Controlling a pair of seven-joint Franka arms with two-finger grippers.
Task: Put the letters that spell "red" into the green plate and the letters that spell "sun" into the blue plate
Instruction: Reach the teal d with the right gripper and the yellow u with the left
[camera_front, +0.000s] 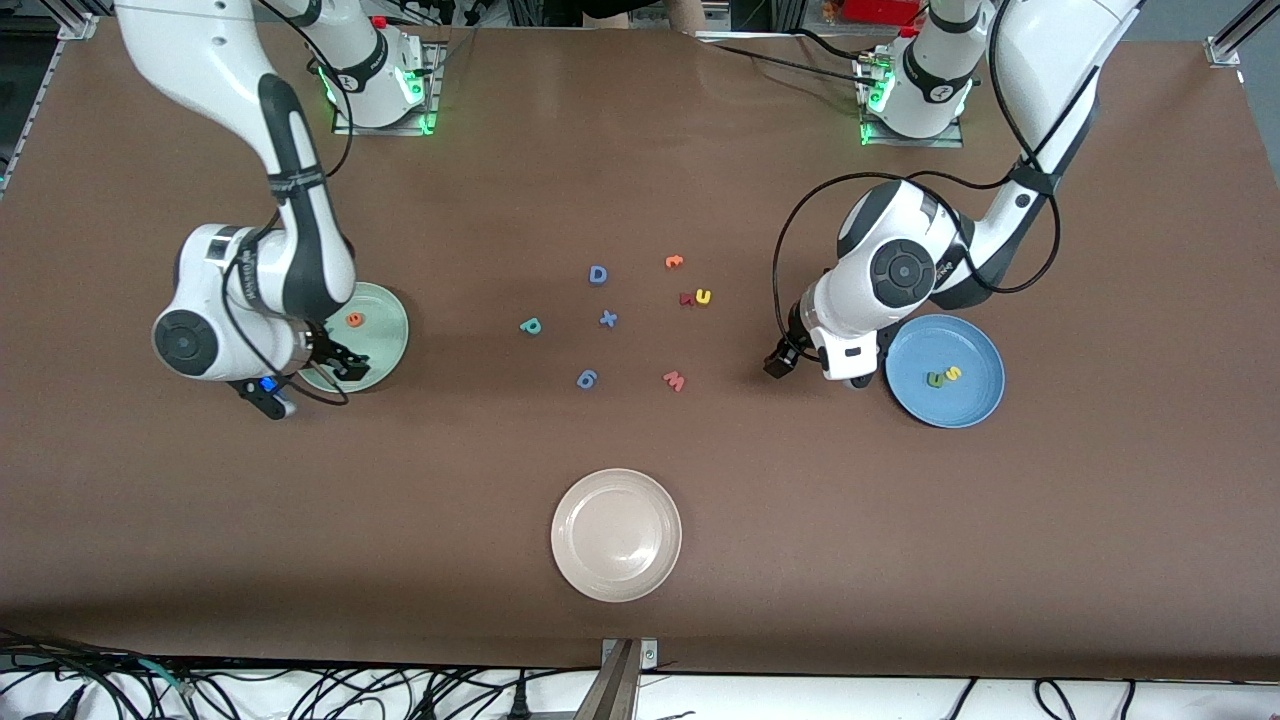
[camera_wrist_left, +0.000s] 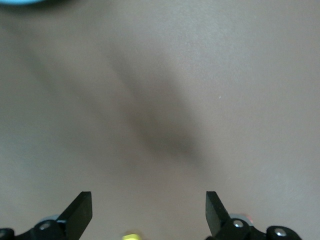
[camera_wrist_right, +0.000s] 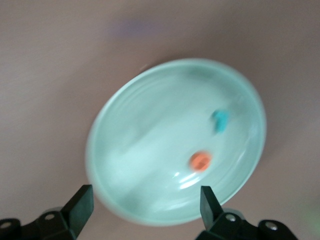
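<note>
The green plate (camera_front: 385, 335) (camera_wrist_right: 150, 150) lies at the right arm's end of the table. It holds the orange "e" (camera_front: 354, 319) (camera_wrist_right: 200, 161) and a teal letter (camera_wrist_right: 220, 120). My right gripper (camera_front: 340, 365) (camera_wrist_right: 146, 192) hangs open and empty over the plate's rim. The blue plate (camera_front: 975, 400) holds the dark-green "n" (camera_front: 935, 379) and yellow "s" (camera_front: 953, 373). My left gripper (camera_front: 783, 362) (camera_wrist_left: 149, 200) is open and empty over bare table beside it. The yellow "u" (camera_front: 703, 296) and the teal "d" shape (camera_front: 531, 325) lie mid-table.
Around mid-table lie a blue D (camera_front: 598, 274), a blue cross (camera_front: 608, 319), a blue 6 (camera_front: 587, 378), a pink W (camera_front: 674, 380), an angular orange letter (camera_front: 674, 261) and a dark-red letter (camera_front: 686, 298) touching the "u". A cream plate (camera_front: 616, 548) sits nearest the camera.
</note>
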